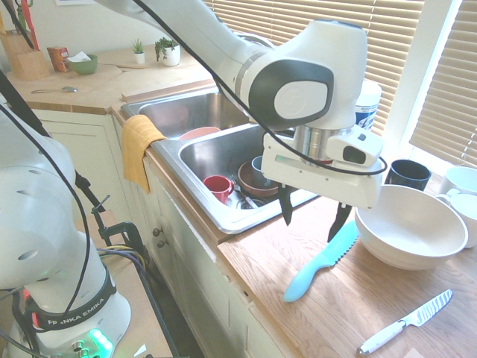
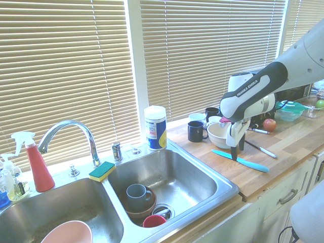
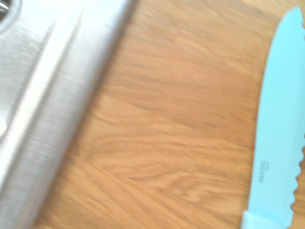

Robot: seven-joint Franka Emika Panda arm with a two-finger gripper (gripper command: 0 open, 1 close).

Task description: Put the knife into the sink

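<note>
Now we are on the approach: our hand hangs open and empty just above the knife lying on the table; next, descend and close on it, then carry it to the sink.

Bare counter between sink and knife

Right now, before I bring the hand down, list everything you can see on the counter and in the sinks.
knife: 1, turquoise, flat on wooden counter
white-handled knife: 1, counter, beyond turquoise one
white bowl: 1, counter by the blade tip
black mugs: 2, near window
sink: steel, holds grey mug, brown bowl, red cup
second basin: pink bowl
sponge: 1, yellow-green, divider
canister: 1, white, behind sink
spray bottle: 1, red
orange cloth: 1, over the counter edge
apple: 1, red
hand: open, above the knife
</note>
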